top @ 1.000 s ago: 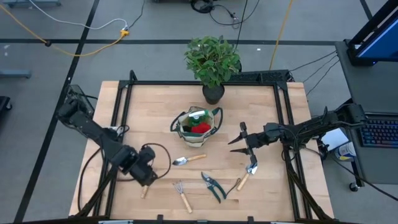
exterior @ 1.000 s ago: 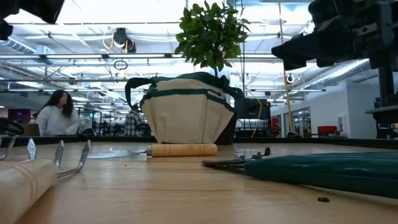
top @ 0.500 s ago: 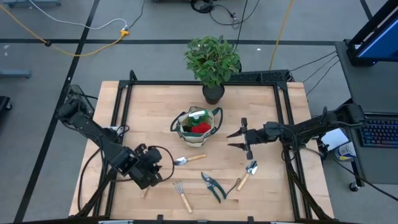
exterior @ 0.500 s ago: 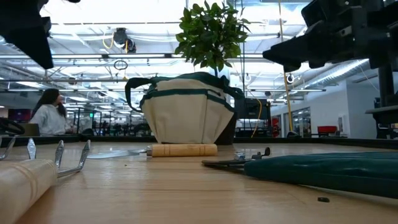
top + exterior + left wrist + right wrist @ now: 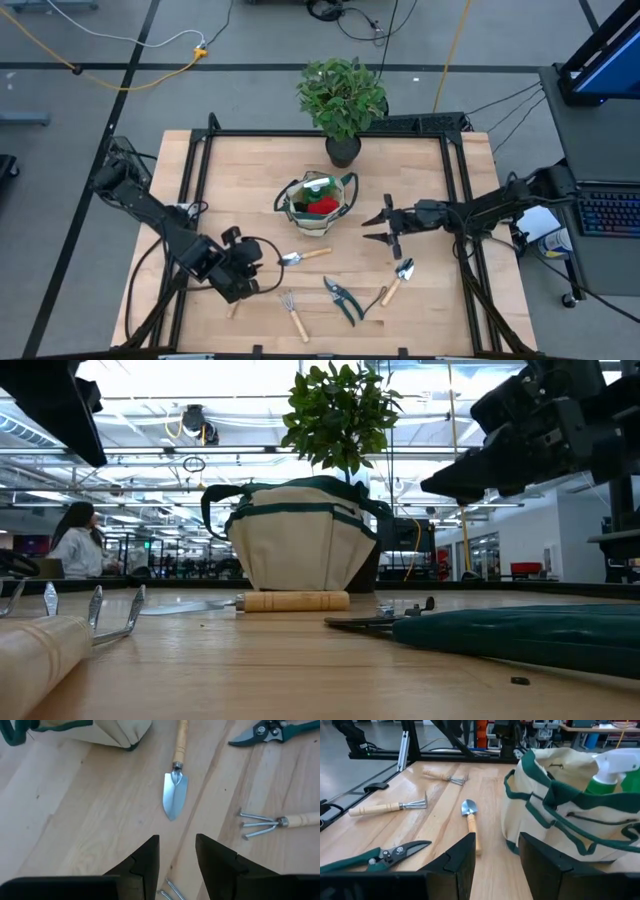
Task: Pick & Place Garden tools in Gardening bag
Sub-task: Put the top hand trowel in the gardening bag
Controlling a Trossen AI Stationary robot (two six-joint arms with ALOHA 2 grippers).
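left tool (image 5: 176,857) released, empty, above tabletop (image 5: 230,180) near small trowel (image 5: 175,795), right tool (image 5: 381,229) released, empty, just beside gardening bag (image 5: 316,204)

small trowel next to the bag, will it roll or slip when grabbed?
The small trowel lies flat, blade down, so rolling seems unlikely. Its round wooden handle may twist between narrow jaws. The polished metal blade looks slippery; the handle probably grips better.

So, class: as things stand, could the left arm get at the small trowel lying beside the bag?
Probably yes. The left gripper hangs just short of the small trowel, fingers parted and empty, with bare table between them; the gardening bag sits off to one side.
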